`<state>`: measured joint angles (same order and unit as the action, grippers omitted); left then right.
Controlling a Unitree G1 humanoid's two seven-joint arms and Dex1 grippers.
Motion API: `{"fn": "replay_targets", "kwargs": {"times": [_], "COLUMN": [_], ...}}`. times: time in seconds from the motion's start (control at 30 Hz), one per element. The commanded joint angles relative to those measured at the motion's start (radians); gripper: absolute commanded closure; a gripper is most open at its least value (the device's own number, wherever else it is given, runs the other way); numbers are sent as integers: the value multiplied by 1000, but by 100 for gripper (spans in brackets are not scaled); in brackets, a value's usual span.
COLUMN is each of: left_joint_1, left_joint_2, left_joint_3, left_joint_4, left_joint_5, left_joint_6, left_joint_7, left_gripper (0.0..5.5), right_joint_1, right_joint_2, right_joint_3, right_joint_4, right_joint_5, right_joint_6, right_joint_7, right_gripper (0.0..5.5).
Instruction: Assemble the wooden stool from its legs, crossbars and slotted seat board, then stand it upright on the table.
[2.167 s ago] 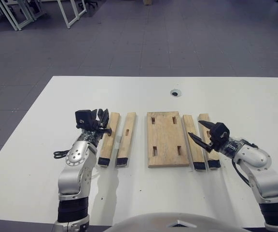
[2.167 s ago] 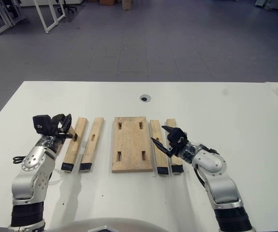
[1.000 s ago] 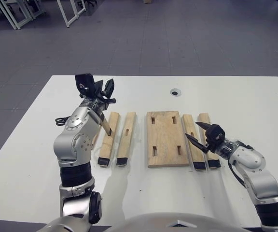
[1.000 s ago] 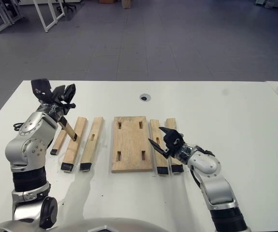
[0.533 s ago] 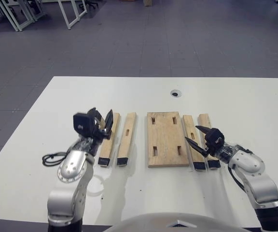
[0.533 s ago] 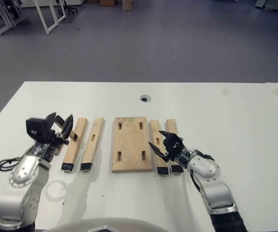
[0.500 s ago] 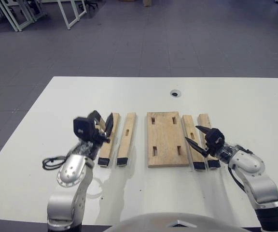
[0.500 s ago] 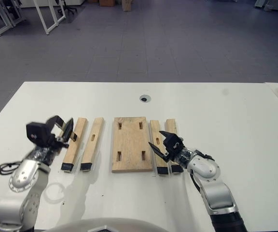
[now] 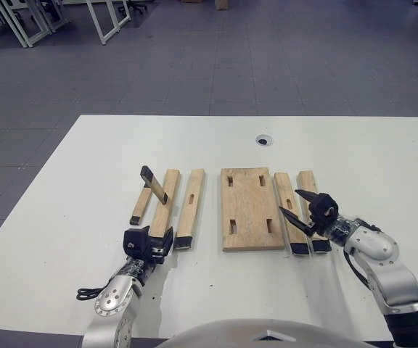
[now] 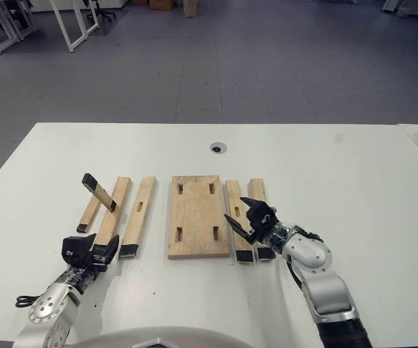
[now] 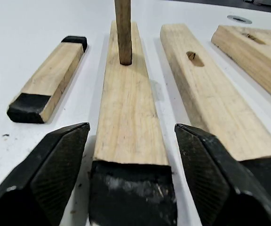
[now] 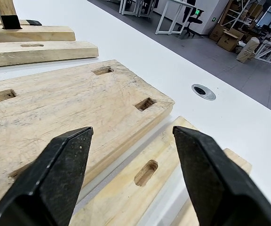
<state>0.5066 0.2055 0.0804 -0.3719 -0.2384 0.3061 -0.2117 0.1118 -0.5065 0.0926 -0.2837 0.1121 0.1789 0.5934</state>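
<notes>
White laminate table point(image 9: 383, 167) carries every part, and almost nothing is joined yet. The pale rectangular wooden seat board with four slots point(image 9: 250, 208) lies flat at the centre of the frame. Left of it lie two slotted, black-tipped wooden legs point(image 9: 190, 206), side by side. Right of it a second pair of black-tipped legs point(image 9: 290, 210) lies close together.

A short black-capped crossbar point(image 9: 154, 184) stands tilted in the slot of the outer left leg point(image 9: 164, 214). Another short crossbar point(image 9: 141, 205) lies flat just beside that leg, further left.

Your left gripper point(image 9: 157, 239) sits at the lower left with its fingers spread wide either side of that leg's black end, touching nothing. Your right gripper point(image 9: 289, 201) hovers right of centre, fingers also apart, over the middle of the right pair.

Watch that leaning crossbar: it looks only loosely seated. If you clamp and lift the leg's end, it will likely tip out or lever sideways. On the right, the legs lie so close that a closing finger could shove the neighbour, or push it against the board.
</notes>
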Motion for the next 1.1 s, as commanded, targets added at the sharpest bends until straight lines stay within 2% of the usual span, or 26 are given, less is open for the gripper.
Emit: {"fn": "replay_targets", "kwargs": {"times": [0.03,0.17,0.3,0.4,0.53,0.7,0.73,0.9,1.1], "left_joint_1": [-9,-38,-203,-452,-678,-824,-836,-820,-779], "left_joint_2": [2,5,10,6,27,50,65,116,116], "left_joint_3": [-2,1,25,80,83,175,186,173,123], "left_joint_4": [8,12,26,26,79,170,181,132,87], "left_joint_5": [-6,3,-39,-185,-354,-809,-886,-1113,-1228], "left_joint_6": [70,92,108,164,254,593,655,826,865], "left_joint_7": [4,8,-13,-52,-173,-280,-294,-279,-211], "left_gripper": [233,301,344,344,344,344,344,344,344], "right_joint_1": [-14,-28,-104,-191,-286,-424,-439,-527,-598], "right_joint_2": [-9,26,109,144,156,140,128,101,122], "right_joint_3": [-5,-24,-128,-200,-299,-407,-407,-358,-320], "right_joint_4": [3,-11,-58,-84,-56,119,145,231,247], "right_joint_5": [-25,-13,212,461,844,1329,1386,1457,1429], "right_joint_6": [-11,37,253,476,777,985,1007,1050,1023], "right_joint_7": [-9,-52,-83,-74,-89,-156,-168,-179,-144], "right_gripper": [237,237,237,183,104,0,0,0,0]}}
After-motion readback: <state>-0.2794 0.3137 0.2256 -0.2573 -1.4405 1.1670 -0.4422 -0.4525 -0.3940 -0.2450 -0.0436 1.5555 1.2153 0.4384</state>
